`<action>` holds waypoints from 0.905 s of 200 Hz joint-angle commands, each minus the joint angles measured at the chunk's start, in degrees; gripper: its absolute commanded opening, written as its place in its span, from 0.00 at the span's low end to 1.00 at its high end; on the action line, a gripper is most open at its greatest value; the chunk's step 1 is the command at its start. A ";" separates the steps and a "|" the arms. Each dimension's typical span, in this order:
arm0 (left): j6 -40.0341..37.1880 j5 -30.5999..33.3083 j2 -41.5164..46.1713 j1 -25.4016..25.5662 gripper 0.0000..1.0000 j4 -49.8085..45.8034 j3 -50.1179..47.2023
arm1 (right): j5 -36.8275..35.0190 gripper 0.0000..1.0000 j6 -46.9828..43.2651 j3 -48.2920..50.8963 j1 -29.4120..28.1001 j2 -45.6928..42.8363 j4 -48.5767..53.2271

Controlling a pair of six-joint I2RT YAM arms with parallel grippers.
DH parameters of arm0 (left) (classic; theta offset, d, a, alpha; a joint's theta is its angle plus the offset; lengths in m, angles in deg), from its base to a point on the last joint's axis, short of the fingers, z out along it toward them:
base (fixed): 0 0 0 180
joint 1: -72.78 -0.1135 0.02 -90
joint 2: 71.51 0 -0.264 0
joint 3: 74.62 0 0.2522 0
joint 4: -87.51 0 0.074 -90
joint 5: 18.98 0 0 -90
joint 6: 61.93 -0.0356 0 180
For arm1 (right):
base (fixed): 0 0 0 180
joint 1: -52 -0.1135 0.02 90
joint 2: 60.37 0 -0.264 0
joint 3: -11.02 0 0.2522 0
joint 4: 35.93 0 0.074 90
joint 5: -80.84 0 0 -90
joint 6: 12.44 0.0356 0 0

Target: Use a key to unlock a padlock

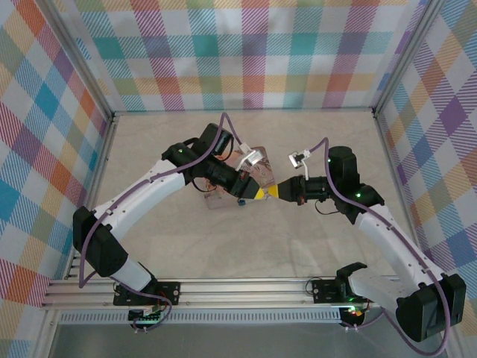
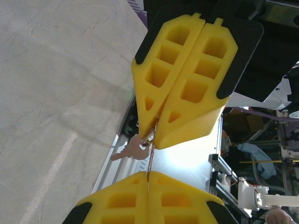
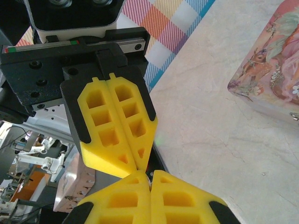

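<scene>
A: Key, where?

B: Key (image 2: 132, 150) dangles btw the two grippers, just beside the right gripper's tips, flat side to the left wrist cam, blade pointing left. Brass-ish colour.

A: Right gripper?

B: Right gripper (image 2: 154, 133) has its yellow fingers (image 2: 187, 88) pressed together, tips pinching the key ring (image 2: 149, 139) at the key's head.

A: Left?

B: Left gripper (image 2: 148, 175) has its fingers pressed together too, nipping a thin coppery metal strip (image 2: 149, 161) that runs up to the ring. Seen edge-on, can't tell what it is.

A: How do the two sit to each other?

B: Tip to tip, nearly touching. Top cam: left gripper (image 1: 259, 195) and right gripper (image 1: 274, 191) meet near mid-counter (image 1: 320, 134), arms coming in from either side. Right wrist cam: the two pairs of fingers point at each other, both pairs together.

A: Anything else nearby?

B: Floral box (image 3: 271, 70) on the counter, right of frame in the right wrist cam. Top cam has it (image 1: 218, 200) partly under the left arm, just beside the grippers.
</scene>
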 commanded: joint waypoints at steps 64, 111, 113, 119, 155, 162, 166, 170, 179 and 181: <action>16.65 15.58 10.25 -4.14 0.65 23.98 -12.49 | -10.90 0.00 3.33 1.35 -0.43 -2.39 -4.91; 26.87 25.39 17.42 -5.67 0.93 40.23 -22.90 | -16.13 0.00 7.98 2.50 -0.35 -1.55 -11.35; 27.21 25.57 17.54 -5.67 0.93 40.75 -23.15 | -16.33 0.00 8.17 2.53 -0.35 -1.55 -11.60; 28.25 25.73 17.74 -5.68 0.99 42.35 -23.85 | -17.05 0.00 8.76 2.55 -0.35 -1.46 -12.39; 33.61 29.22 18.56 -5.67 1.00 52.43 -27.16 | -20.37 0.00 11.95 2.19 -0.35 -0.96 -16.72; 34.77 29.79 18.47 -5.69 1.00 54.85 -27.75 | -20.74 0.00 12.57 1.89 -0.35 -0.72 -17.70; 35.40 30.07 18.33 -5.67 1.00 56.18 -28.05 | -20.79 0.00 12.96 1.76 -0.36 -0.55 -18.36; 35.92 30.22 18.16 -5.67 1.00 57.46 -28.19 | -20.71 0.00 13.38 1.68 -0.35 -0.35 -19.01; 36.95 30.20 17.48 -5.68 0.98 59.69 -28.25 | -20.71 0.00 14.49 1.48 -0.35 0.07 -21.08; 37.16 30.05 17.31 -5.67 0.97 60.20 -28.20 | -20.71 0.00 14.85 1.48 -0.35 0.11 -21.65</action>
